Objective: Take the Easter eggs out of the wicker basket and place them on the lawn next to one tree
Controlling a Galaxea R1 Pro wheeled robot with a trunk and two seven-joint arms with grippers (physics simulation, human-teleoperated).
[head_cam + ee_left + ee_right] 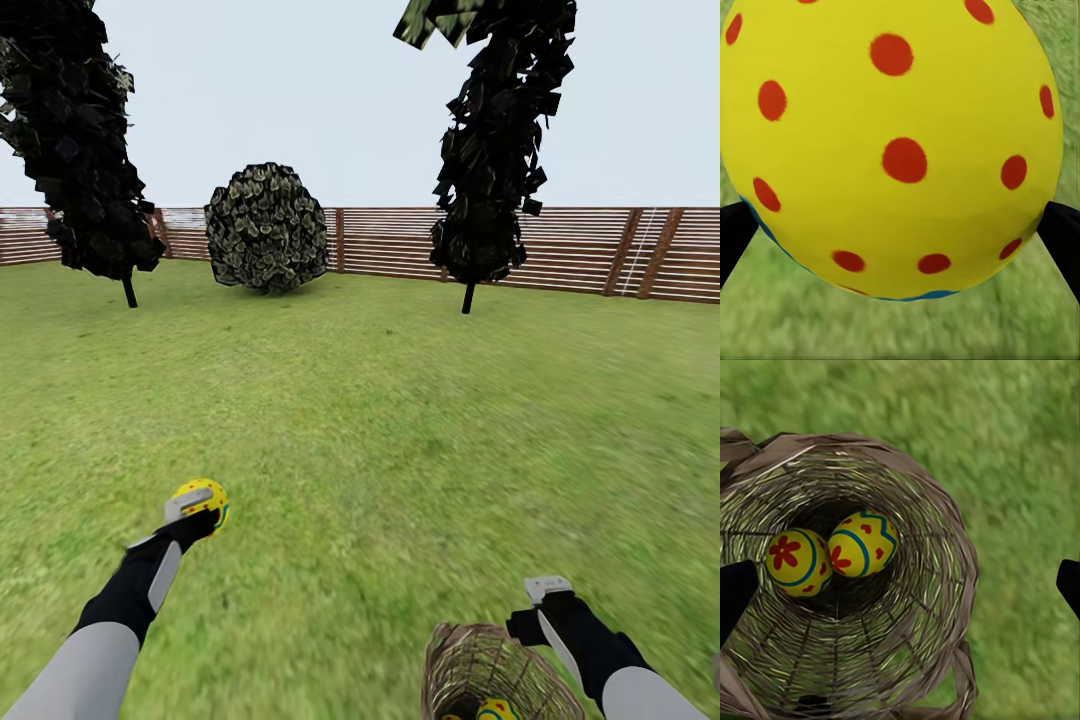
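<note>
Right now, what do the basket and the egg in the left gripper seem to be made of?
The basket looks like woven brown wicker: crossing strands with gaps. The egg held by the left gripper looks smooth, hard and painted, yellow with red dots; plastic or shell, I cannot tell.

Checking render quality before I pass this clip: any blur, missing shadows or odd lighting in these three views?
Head view: flat, even light, no cast shadows under the dark trees or the wicker basket; grass smears toward the edges. Left wrist view: the egg is sharp, the lawn behind it soft. Right wrist view: the two eggs are crisp, the grass blurred.
</note>
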